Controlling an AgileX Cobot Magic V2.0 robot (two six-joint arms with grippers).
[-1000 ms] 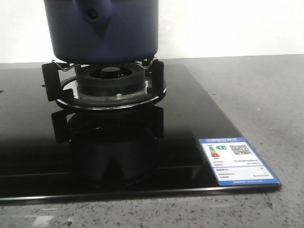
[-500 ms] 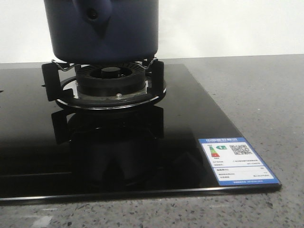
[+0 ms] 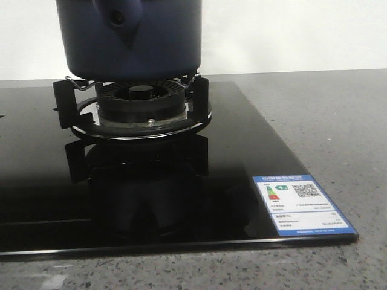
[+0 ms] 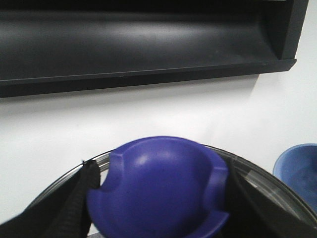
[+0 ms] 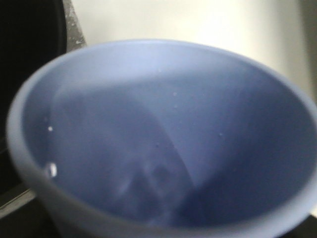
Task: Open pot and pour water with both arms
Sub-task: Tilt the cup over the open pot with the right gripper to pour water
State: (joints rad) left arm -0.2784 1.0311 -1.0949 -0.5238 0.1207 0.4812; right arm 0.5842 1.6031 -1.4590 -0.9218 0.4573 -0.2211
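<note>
The dark navy pot (image 3: 133, 36) stands on the burner's trivet (image 3: 68, 103), its handle stub (image 3: 119, 18) facing me; its top is cut off by the frame. In the left wrist view my left gripper (image 4: 158, 208) is shut on the purple-blue knob (image 4: 158, 188) of a glass lid (image 4: 270, 179), a black finger (image 4: 79, 198) on each side. A pale blue cup (image 5: 158, 139) fills the right wrist view right at the jaws and hides the right fingers; water glints inside it. The cup (image 4: 297, 171) also shows beside the lid. Neither gripper appears in the front view.
The gas burner (image 3: 140, 99) sits on a black glass cooktop (image 3: 181, 193) with a blue energy label (image 3: 301, 204) at its front right corner. Grey speckled counter (image 3: 338, 121) lies to the right. A black range hood (image 4: 138, 44) hangs on the white wall behind.
</note>
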